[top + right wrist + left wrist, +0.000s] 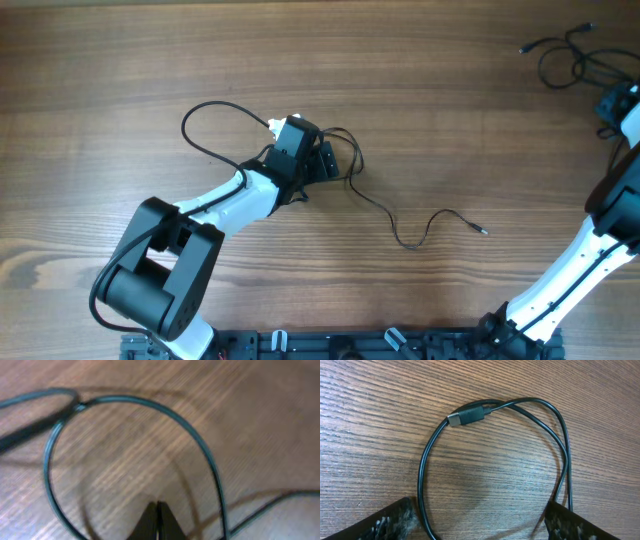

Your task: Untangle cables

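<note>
L gripper spread wide, low over the table, nothing pinched. In the L wrist view the cable makes a round loop across mid-frame, plug at upper centre, lying over the loop's own top. The fingers sit at the bottom corners, so the loop's lower half falls btwn them. On the lower right two strands run down beside the finger and pass behind it; can't tell if they touch. Bottom of the loop is cut off by the frame edge.

Overhead: that cable sits centre-frame, partly under the gripper head, and its tail snakes out to the lower right and ends free.

R gripper: tips pressed together at bottom centre of its view, nothing btwn them. A strand arcs around and above the tips, well apart from them, w/ another crossing at upper left. Whole view is blurred, so no detail on plugs.

Overhead, the bundle lies top right, partly cut off by the frame edge. R gripper is just below it, half out of frame.
</note>
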Controlling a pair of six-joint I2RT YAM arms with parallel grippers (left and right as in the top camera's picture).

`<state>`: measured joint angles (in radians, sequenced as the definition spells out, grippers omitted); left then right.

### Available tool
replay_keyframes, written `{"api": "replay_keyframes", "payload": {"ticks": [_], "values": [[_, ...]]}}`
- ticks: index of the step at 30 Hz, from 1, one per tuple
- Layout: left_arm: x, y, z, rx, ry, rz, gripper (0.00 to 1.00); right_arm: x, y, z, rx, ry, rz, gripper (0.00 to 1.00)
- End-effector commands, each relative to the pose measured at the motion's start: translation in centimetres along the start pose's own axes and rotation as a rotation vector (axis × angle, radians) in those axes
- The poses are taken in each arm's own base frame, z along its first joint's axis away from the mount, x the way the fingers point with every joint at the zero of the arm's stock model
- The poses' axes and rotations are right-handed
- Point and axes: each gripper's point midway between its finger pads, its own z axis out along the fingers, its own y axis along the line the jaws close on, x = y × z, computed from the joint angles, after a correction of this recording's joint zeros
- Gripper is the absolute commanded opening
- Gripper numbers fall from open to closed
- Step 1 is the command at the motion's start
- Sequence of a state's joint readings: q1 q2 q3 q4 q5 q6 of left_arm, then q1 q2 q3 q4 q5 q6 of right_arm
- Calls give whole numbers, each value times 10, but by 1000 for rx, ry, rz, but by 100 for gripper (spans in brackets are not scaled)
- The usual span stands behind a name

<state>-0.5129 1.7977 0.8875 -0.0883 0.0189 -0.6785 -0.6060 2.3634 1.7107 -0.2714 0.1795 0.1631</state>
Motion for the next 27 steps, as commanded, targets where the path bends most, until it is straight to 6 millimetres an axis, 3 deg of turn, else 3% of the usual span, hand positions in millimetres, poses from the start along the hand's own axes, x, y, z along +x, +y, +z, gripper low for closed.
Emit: {"api": "replay_keyframes", "payload": {"ticks": [1, 7, 10, 13, 15, 16, 20, 22, 24, 27], "values": [[52, 61, 23, -174, 138, -21, 87, 22, -29, 12, 122, 61, 55, 4], [52, 61, 23, -175, 138, -21, 87, 57, -94, 2, 333, 201, 117, 4], [53, 62, 23, -179, 143, -21, 88, 64, -107, -6, 283, 266, 189, 4], [54, 63, 23, -184, 148, -21, 88, 44, -107, -22, 180, 246, 219, 4], [54, 63, 23, -184, 149, -21, 88, 19, -100, -42, 106, 197, 191, 4], [54, 63, 23, -184, 148, -21, 88, 7, -96, -54, 73, 167, 185, 8], [54, 63, 23, -184, 148, -21, 89, -52, -64, -119, -132, 11, 169, 77], [54, 63, 23, -184, 148, -21, 91, -77, -38, -167, -282, -62, 155, 100], [54, 63, 23, -184, 148, -21, 95, -87, -18, -211, -381, -96, 150, 100], [55, 63, 23, -184, 149, -21, 100, -85, 9, -274, -454, -105, 149, 100]]}}
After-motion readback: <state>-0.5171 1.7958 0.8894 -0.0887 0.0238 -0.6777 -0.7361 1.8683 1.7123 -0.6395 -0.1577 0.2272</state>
